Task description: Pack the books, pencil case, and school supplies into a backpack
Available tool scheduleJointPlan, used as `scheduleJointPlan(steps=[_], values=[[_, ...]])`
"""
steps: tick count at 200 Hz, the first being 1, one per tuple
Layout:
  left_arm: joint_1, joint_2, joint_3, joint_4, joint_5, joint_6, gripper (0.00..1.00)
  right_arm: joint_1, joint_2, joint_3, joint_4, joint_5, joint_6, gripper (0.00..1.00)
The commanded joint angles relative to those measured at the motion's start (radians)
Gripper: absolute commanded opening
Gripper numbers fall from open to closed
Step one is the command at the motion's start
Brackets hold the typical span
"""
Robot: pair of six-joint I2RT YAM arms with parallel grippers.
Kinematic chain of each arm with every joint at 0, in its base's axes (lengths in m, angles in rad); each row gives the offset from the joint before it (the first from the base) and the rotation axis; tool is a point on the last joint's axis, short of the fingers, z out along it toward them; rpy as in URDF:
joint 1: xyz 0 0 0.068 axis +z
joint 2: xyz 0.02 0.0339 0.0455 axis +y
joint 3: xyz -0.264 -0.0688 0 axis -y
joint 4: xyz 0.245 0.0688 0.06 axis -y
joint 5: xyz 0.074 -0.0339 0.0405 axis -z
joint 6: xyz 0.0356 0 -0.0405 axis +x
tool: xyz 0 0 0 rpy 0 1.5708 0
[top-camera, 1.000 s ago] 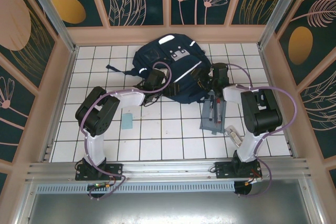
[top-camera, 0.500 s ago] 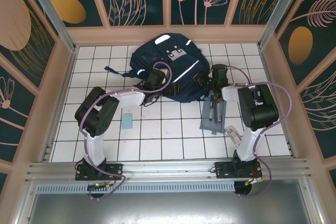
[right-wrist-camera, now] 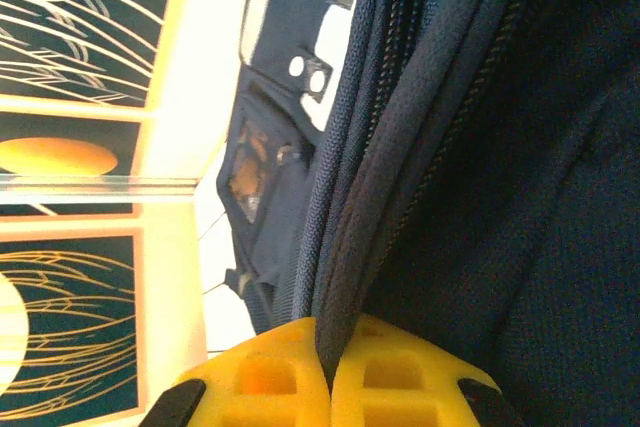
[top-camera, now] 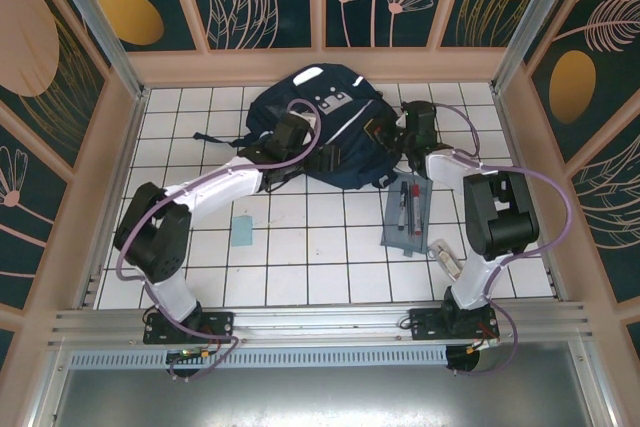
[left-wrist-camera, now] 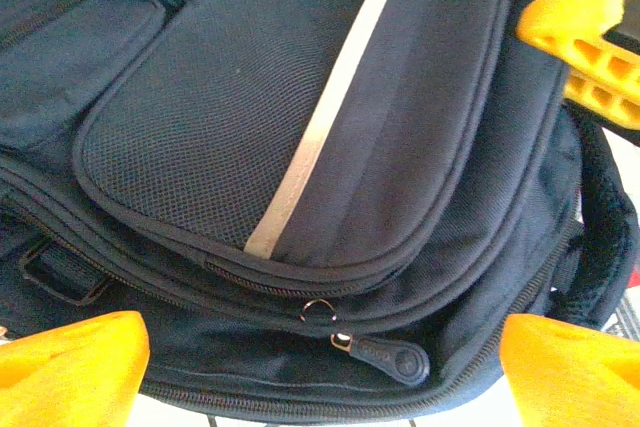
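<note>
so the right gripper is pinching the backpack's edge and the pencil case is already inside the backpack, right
Not quite. The pencil case is not inside the backpack. The top external view shows it lying out on the tiled table, nearer the arm bases than the backpack. The rest holds: the right wrist view shows the right gripper shut on the backpack's edge.

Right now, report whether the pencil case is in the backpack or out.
Out. The pencil case lies flat on the white tiles beside the backpack, with pens resting on it.
</note>
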Motion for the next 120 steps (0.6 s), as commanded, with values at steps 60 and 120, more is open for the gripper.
scheduleJointPlan(steps=[60,120], values=[[-0.002,0.056,-0.014,-0.018,0.092,0.051,0.77,0.009,-0.064,0.122,0.000,-0.049,0.017,0.00],[-0.001,0.154,0.001,0.038,0.108,-0.015,0.64,0.020,-0.080,0.031,0.069,-0.057,0.054,0.00]])
